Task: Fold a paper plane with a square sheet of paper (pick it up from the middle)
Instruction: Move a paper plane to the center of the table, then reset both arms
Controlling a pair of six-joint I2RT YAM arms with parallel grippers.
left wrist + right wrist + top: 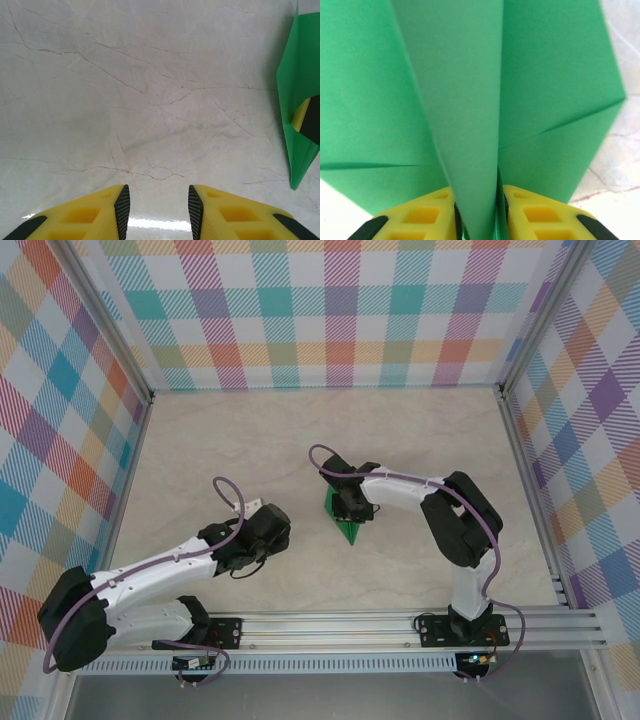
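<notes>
Pale marble-look table (250, 440), bright checked walls (330, 310). Near the middle, folded bright green paper plane (347, 531) under right gripper (350, 506). From the right wrist: middle fold (475, 125) between opening jaws. Left gripper (159, 200) parted, empty, nearby.

Right gripper (350, 510) hides much of the paper plane (347, 532).

The paper plane (348, 530) is plain, bright green paper folded into a narrow dart. It sits near the middle of the table (230, 440) with its sharp tip pointing towards the near edge. Close up, a long central fold stands up as a ridge along its length, while the two wing panels spread out lower on either side, each crossed by a slanting crease, and towards the tip the thin layers lie stacked one on another.
</notes>
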